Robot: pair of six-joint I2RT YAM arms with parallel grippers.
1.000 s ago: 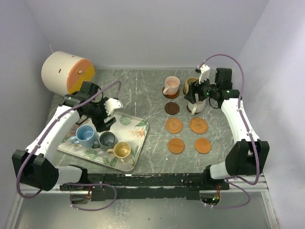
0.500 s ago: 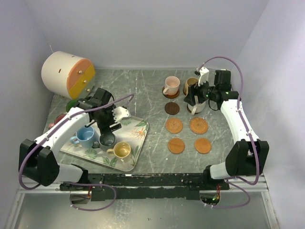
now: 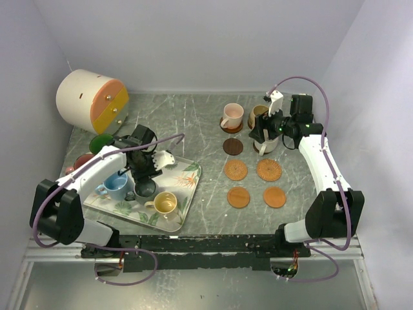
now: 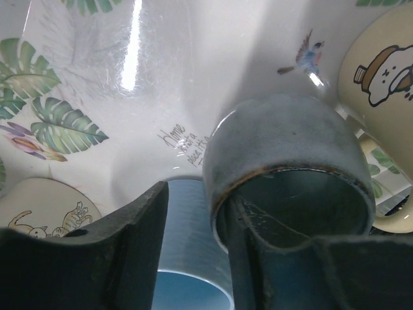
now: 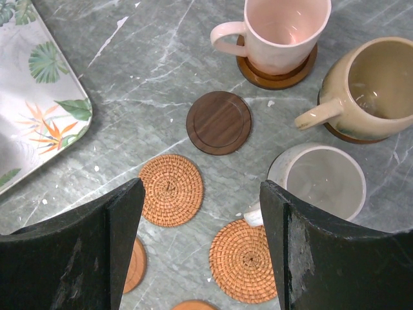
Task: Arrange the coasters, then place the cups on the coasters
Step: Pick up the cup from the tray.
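On tray [image 4: 84, 58], grey cup [image 4: 284, 142], rim between jaws (left)

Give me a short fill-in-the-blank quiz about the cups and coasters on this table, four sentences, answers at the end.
1. The pink cup stands on a ___.
2. The dark grey cup sits on the leaf-print ___.
3. The bare orange coasters number ___.
4. The dark wooden coaster carries ___ cup.
Missing words: coaster; tray; four; no.
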